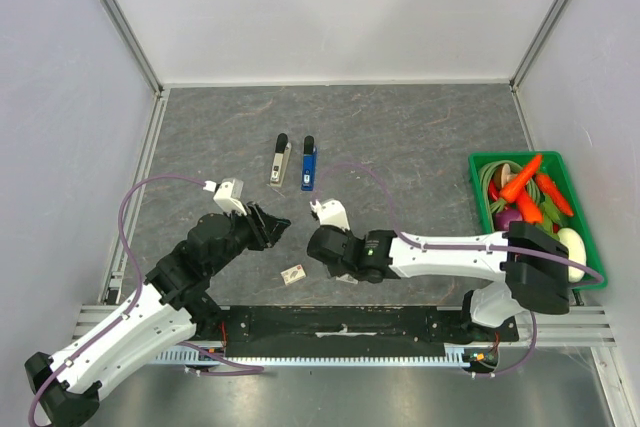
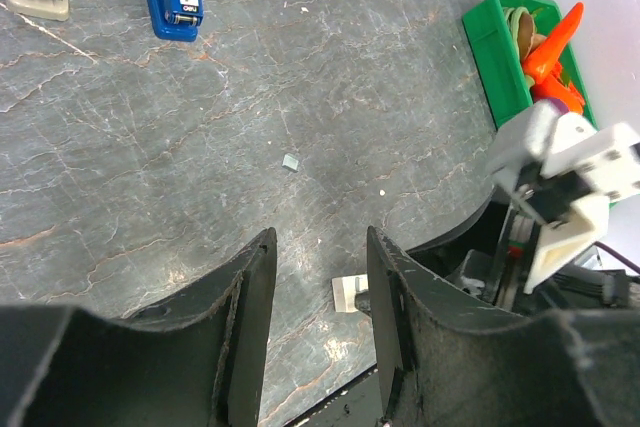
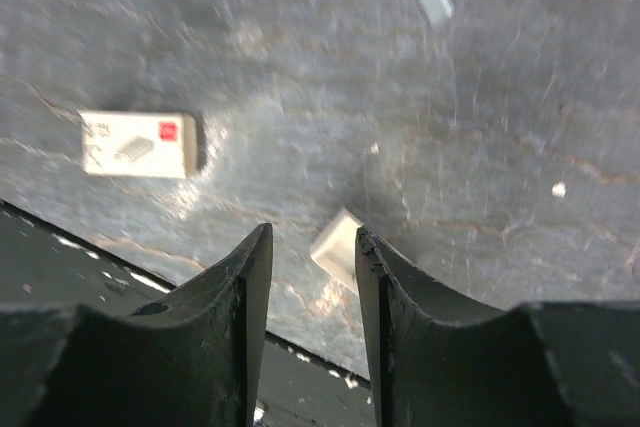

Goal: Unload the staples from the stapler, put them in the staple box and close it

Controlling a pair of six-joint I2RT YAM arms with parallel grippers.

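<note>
Grey stone-look tabletop [image 1: 420,137] runs under the left gripper [image 2: 321,239], slack and empty, past the two staplers lying beyond, side by side, to the right gripper [image 3: 311,235], parted low over a pale strip [image 3: 338,244], unclamped.

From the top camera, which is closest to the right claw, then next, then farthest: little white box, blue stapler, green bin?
1. The little white box, just to the right claw's left.
2. The blue stapler, farther back, in the middle.
3. The green bin, far right.
</note>
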